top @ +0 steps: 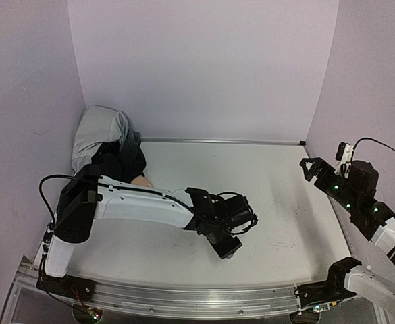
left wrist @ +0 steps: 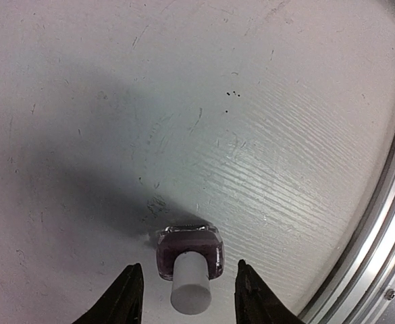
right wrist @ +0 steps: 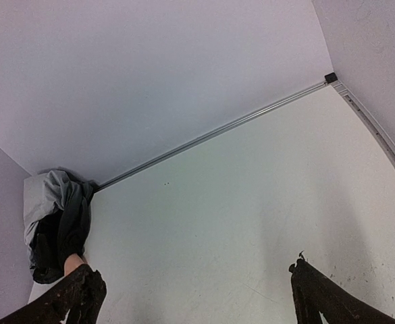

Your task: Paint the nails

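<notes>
A small bottle of dark purple nail polish [left wrist: 214, 255] with a white cap [left wrist: 190, 291] stands on the table. My left gripper [left wrist: 188, 266] is lowered over it with one finger on each side. A gap shows between each finger and the bottle, so the jaws are open and not touching it. In the top view the left gripper [top: 227, 248] hides the bottle. A peach mannequin hand [top: 142, 180] pokes out of a black sleeve [top: 119, 162] at the back left; its nails are too small to make out. My right gripper [top: 310, 166] hangs wide open and empty at the right.
A grey cloth [top: 99, 135] is bundled over the sleeve in the back left corner, also seen as the grey cloth [right wrist: 45, 202] in the right wrist view. A metal rail [top: 183, 297] runs along the front edge, and walls close in the other three sides.
</notes>
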Available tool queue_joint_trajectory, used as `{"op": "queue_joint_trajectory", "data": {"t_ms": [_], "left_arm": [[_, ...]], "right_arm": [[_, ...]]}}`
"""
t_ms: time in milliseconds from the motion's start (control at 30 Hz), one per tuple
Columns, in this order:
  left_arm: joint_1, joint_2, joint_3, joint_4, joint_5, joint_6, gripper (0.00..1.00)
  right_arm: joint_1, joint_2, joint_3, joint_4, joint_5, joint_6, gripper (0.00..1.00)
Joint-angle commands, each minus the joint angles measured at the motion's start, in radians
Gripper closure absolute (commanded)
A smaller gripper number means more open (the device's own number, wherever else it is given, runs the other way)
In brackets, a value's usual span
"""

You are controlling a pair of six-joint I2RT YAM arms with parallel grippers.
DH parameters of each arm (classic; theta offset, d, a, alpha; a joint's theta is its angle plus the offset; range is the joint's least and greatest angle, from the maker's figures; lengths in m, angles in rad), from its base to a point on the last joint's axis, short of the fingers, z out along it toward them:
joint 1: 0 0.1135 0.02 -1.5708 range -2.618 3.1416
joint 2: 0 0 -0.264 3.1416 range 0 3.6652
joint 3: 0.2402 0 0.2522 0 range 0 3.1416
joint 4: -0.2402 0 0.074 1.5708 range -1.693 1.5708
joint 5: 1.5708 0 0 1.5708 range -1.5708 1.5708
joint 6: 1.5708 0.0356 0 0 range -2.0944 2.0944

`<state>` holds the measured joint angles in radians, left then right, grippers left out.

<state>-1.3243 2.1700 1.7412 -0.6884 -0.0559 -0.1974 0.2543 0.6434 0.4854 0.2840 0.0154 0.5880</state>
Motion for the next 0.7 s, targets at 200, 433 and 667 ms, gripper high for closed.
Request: {"op": "queue_joint_trajectory", "data": {"t_ms": [200,433,667], "left_arm": [[-0.008,0.024,0.075,-0.024,-0.010,0.013,0.62],[-0.008,0.043,0.103,-0.026,-0.007,0.019,0.62],[-0.009,0.052,0.105,-0.029,-0.007,0.023,0.71]], "right_arm": [[0.008,0.015,0.045,0.040,-0.001,-0.011,0.02],[0.008,0.012,0.046,0.038,-0.004,-0.015,0.02],[0.007,0.008,0.044,0.035,-0.004,-0.021,0.02]]}}
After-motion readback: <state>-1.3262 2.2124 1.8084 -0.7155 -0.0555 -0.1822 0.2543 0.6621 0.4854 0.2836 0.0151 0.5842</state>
